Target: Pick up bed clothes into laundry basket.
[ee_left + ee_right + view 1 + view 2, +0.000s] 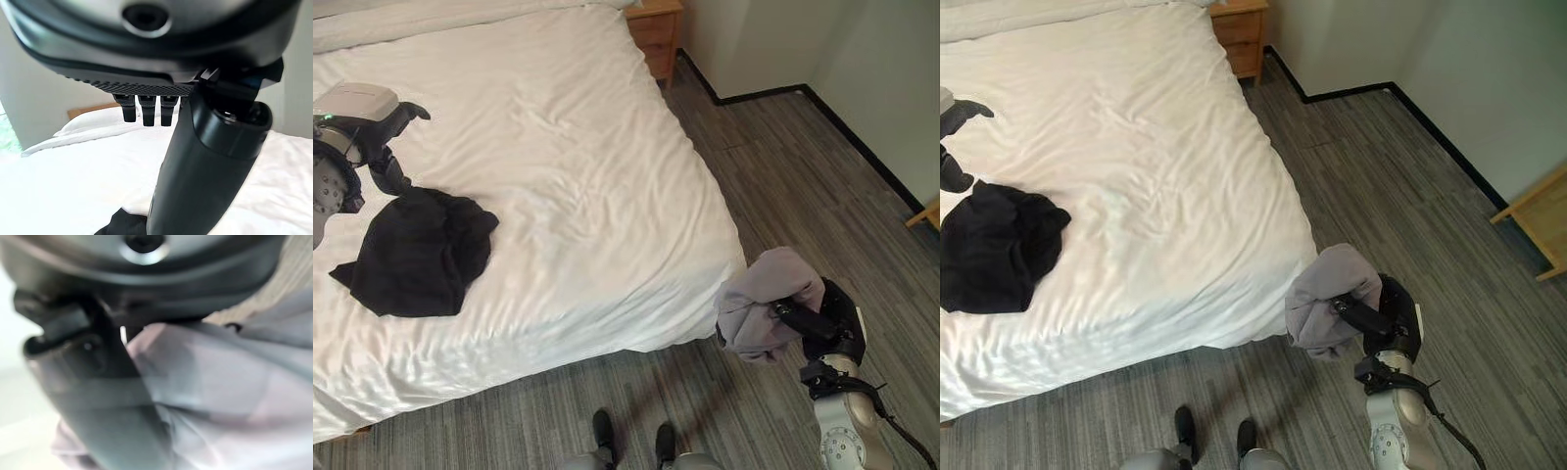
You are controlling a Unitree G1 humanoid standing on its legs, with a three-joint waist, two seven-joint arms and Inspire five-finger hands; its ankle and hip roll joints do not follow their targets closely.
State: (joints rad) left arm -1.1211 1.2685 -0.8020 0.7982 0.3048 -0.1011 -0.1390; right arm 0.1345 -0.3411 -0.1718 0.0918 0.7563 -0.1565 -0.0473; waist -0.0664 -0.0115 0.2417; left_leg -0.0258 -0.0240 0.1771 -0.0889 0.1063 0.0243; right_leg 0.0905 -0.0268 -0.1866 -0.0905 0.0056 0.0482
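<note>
A grey garment point(762, 299) hangs bunched over the floor just past the bed's near right corner, with my right hand point(822, 318) shut on it; the cloth point(220, 382) fills the space past the thumb in the right wrist view. A black garment point(419, 250) lies crumpled on the white bed point(587, 166) near its left side. My left hand point(386, 147) hovers just above the black garment's far edge, fingers point(146, 110) straight and thumb out, holding nothing.
A wooden nightstand point(656, 29) stands at the bed's far right corner. Grey plank floor point(803, 176) runs along the bed's right side to a wall with a black skirting. A wooden furniture edge point(1538, 220) juts in at the right.
</note>
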